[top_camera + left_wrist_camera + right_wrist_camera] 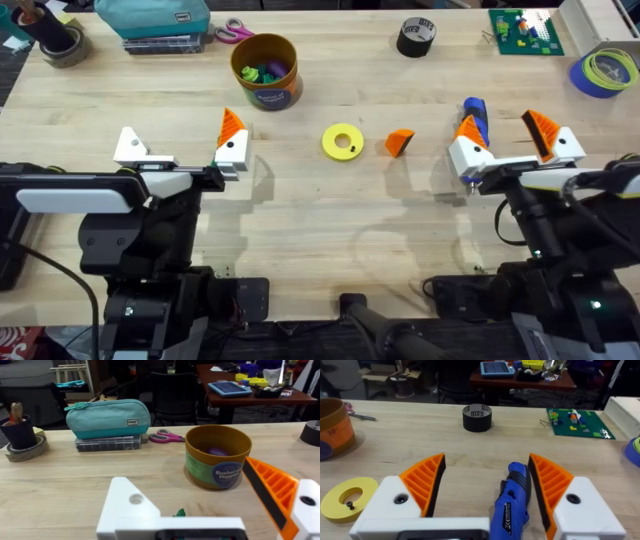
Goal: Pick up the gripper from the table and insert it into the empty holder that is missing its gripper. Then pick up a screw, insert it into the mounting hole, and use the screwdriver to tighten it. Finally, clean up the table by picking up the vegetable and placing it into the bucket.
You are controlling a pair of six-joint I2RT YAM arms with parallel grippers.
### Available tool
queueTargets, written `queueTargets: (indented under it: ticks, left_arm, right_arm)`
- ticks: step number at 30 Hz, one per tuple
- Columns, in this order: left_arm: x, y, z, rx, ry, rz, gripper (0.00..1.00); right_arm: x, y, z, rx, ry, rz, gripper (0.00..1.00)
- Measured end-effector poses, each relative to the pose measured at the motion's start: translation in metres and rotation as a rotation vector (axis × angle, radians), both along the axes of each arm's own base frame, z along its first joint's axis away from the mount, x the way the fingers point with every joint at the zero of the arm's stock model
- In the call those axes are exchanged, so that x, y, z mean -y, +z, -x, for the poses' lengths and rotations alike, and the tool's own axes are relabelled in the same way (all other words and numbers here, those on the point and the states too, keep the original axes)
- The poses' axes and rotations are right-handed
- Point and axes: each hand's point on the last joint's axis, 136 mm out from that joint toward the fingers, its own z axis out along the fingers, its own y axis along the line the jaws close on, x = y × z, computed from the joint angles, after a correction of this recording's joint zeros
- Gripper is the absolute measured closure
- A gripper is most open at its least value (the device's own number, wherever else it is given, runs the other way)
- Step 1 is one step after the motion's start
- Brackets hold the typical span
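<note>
The small orange gripper (399,142) lies on the table (330,215) right of a yellow ring (343,141). A small dark screw (350,505) rests on that ring. My left gripper (180,140) is open; its left finger is the bare white holder (130,147), its right finger carries an orange tip (232,127). A bit of the green vegetable (179,512) peeks out just beyond the left gripper's body. The ochre bucket (266,72) stands behind. My right gripper (505,128) is open, both orange tips on, straddling the blue screwdriver (510,497), which lies close to one finger.
At the table's back stand a black tape roll (416,37), a teal pouch (160,18) with scissors (233,31) beside it, a green brick plate (525,30) and blue tape (603,72). A grey tape roll with a dark cup (55,40) sits at the back left.
</note>
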Motion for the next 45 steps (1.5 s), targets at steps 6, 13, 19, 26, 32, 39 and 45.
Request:
queueTargets:
  ticks: [6, 13, 19, 26, 32, 39, 45]
  left_arm:
    - [0.0, 0.0, 0.0, 0.0, 0.0, -0.001, 0.016]
    - [0.0, 0.002, 0.0, 0.006, 0.0, -0.001, 0.015]
    - [0.0, 0.037, 0.006, 0.067, 0.0, -0.001, 0.015]
    - [-0.005, 0.107, 0.025, 0.146, 0.026, 0.001, 0.015]
    - [-0.009, 0.137, 0.02, 0.044, 0.051, -0.001, 0.015]
    - [-0.009, 0.127, -0.003, -0.268, 0.052, -0.01, 0.015]
    - [-0.009, 0.104, -0.021, -0.527, 0.05, -0.019, 0.015]
  right_arm:
    - [0.0, -0.001, 0.0, -0.005, 0.001, 0.0, 0.005]
    - [-0.001, 0.016, -0.001, 0.064, 0.005, -0.001, 0.005]
    - [-0.002, 0.048, 0.003, 0.15, 0.011, -0.023, 0.005]
    - [-0.002, 0.13, 0.029, 0.241, 0.014, -0.031, 0.005]
    - [-0.002, 0.161, 0.035, 0.091, 0.013, -0.031, 0.005]
    - [-0.003, 0.169, 0.016, -0.206, 0.014, -0.032, 0.005]
    - [-0.004, 0.143, -0.002, -0.489, 0.01, -0.031, 0.005]
